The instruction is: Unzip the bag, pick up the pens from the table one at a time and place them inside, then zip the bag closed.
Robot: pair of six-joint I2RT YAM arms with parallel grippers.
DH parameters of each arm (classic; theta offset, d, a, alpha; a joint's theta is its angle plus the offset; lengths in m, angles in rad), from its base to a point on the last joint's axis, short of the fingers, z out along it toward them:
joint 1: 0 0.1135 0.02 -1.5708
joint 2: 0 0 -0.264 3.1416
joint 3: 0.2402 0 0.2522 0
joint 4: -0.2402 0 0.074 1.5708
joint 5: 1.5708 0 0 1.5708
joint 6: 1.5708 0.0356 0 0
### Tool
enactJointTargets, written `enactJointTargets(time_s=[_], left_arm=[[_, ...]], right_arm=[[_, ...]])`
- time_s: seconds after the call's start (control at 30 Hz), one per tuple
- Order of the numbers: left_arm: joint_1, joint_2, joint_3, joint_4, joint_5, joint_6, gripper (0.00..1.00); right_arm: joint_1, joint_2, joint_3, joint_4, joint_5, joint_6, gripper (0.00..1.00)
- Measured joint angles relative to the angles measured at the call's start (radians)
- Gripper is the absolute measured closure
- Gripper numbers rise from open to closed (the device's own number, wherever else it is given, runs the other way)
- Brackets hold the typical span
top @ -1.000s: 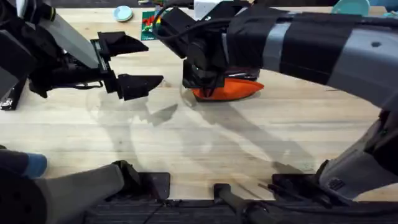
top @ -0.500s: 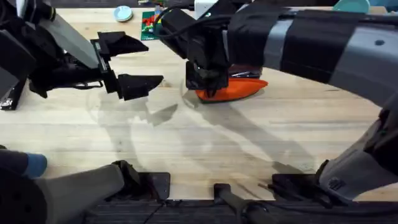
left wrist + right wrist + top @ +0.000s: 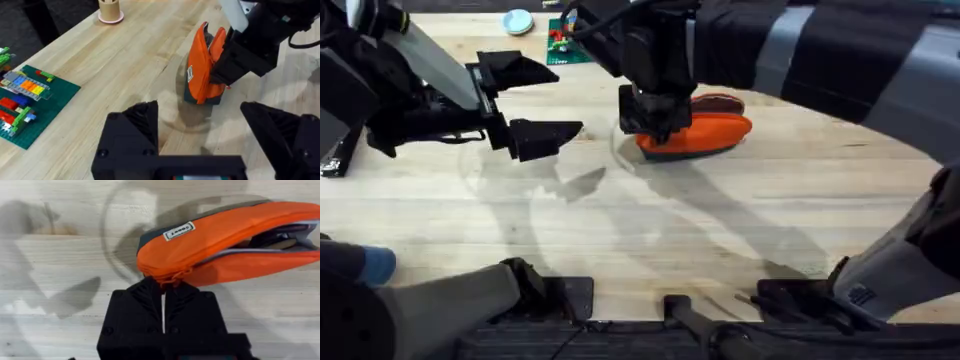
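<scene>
Right end effector [image 3: 163, 296] pinched shut on bag [image 3: 705, 135] end atop tabletop [image 3: 650, 215]; zipper gap visible from right wrist. Left end effector [image 3: 532, 100] spread open, apart.

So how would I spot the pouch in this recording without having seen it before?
Look toward the far middle of the wooden table, under the right gripper. The pencil pouch lies there, its zipper partly open; the jaws pinch one end. It is the bright orange fabric thing; the Lego baseplate nearby is green.
</scene>
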Motion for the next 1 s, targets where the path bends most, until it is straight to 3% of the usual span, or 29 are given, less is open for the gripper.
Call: enactJointTargets(time_s=[0.37, 0.6, 1.0], left_arm=[[-0.011, 0.068, 0.0, 0.0, 0.002, 0.001, 0.008], [-0.068, 0.217, 0.0, 0.001, 0.018, 0.052, 0.008], [-0.194, 0.349, 0.0, 0.079, 0.031, 0.099, 0.007]], right_arm=[[0.0, 0.0, 0.0, 0.0, 0.0, -0.003, 0.971], [0.0, 0.0, 0.0, 0.0, 0.0, -0.003, 0.971], [0.0, 0.0, 0.0, 0.0, 0.0, -0.003, 0.971]])
